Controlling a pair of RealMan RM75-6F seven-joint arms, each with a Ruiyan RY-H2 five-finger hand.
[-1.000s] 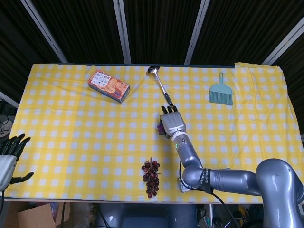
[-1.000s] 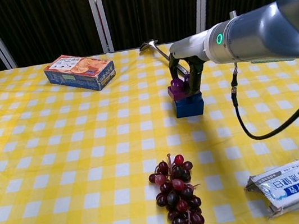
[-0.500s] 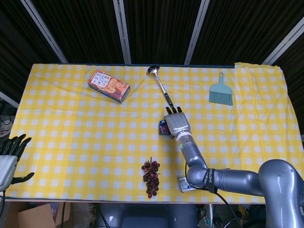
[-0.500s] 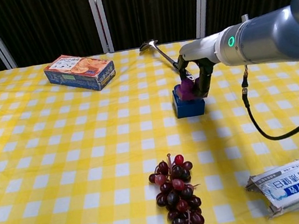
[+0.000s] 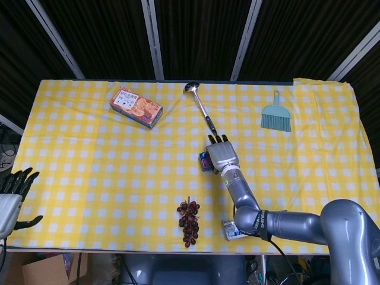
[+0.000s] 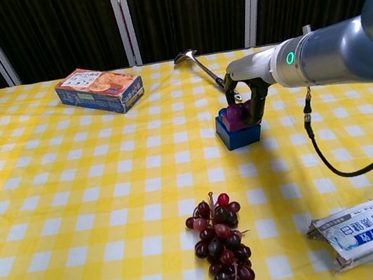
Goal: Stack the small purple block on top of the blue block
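Our right hand (image 6: pixel 243 101) sits over the blue block (image 6: pixel 236 133) mid-table, its fingers (image 6: pixel 259 103) pinching the purple block (image 6: pixel 236 112), which rests on the blue one's top. We judge the risk is in the release: fingers dragging as they part could pull the purple block off or tip the blue one, which already looks slightly turned. The chest view shows this pinch and contact; the head view hides both blocks mostly under the hand. Only the head view shows our left hand (image 5: pixel 12 196), fingers spread and holding nothing, off the table's edge.
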